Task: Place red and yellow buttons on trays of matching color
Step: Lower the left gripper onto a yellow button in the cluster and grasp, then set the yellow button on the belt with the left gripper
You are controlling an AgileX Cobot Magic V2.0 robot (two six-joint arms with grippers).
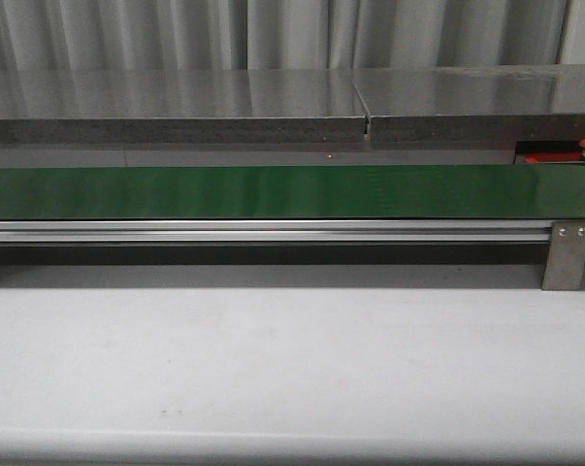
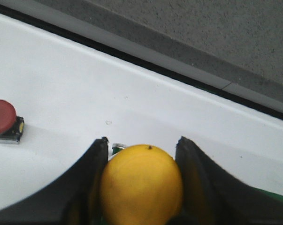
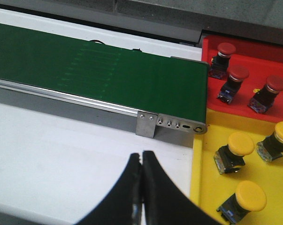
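While front blank: L-wrist yellow button (image 2: 141, 185).

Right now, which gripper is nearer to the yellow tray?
Right. The right gripper, shut and empty, hovers over the white table beside the yellow tray. The left gripper holds a yellow button over the table near a red button; no tray shows in its view.

White tabletop (image 1: 273, 369) runs wide and bare in front, with the long green belt (image 1: 273, 191) standing on it, crossing side to side. Off the belt's right end sit a red tray (image 3: 254, 70) and a yellow tray (image 3: 202, 187), touching. In the left wrist view, a red button (image 2: 3, 119) rests on the white surface.
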